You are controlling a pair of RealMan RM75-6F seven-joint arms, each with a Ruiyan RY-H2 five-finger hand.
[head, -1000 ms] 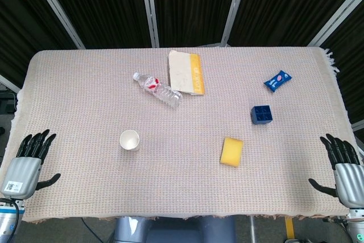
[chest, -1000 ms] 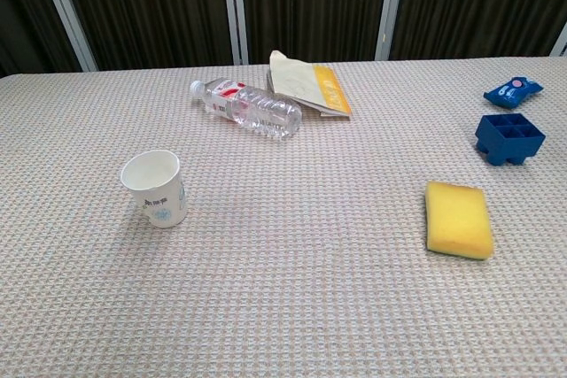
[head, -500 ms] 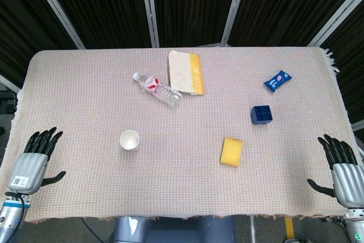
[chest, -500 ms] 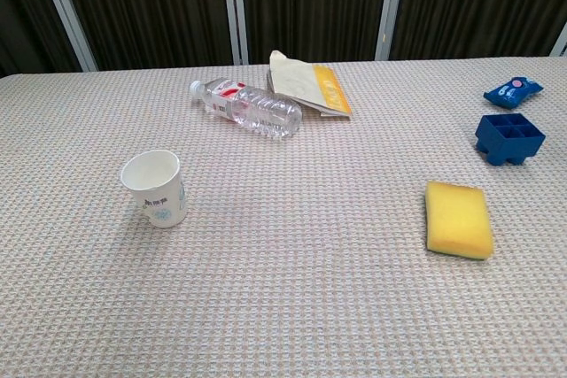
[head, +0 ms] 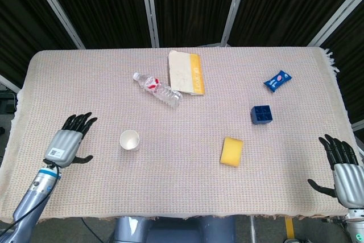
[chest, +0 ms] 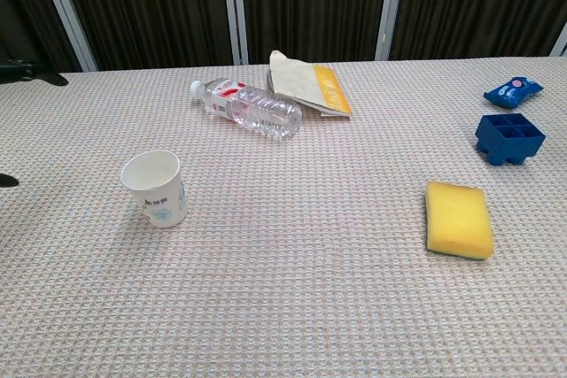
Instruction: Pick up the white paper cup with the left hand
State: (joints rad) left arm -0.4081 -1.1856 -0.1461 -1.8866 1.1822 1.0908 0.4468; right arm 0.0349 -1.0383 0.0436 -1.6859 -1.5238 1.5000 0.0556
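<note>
Approach step, nothing grasped yet. Left hand (head: 67, 142) hovers over the left part of the table (head: 85, 83), fingers spread and empty, palm turned toward the white paper cup (head: 129, 140). Hand and cup are near but apart, a bare strip of woven cloth between them. Cup stands upright, mouth up, on the near-left of the table (small blue print on its side shows in the chest view (chest: 156, 187)).

Right hand (head: 343, 169) sits at the near-right table edge, fingers apart, holding nothing.

Clear water bottle (head: 158, 90) lies on its side farther back, just beside a yellow-edged booklet (head: 186, 72). Yellow sponge (head: 231, 151), blue tray (head: 261, 114) and blue packet (head: 277, 79) lie well off to the right, out of the way.

Next, by my reading: close the gap rightward, bring thumb and fingers around the cup wall, squeeze lightly (thin paper likely crushes or tips), then lift.
</note>
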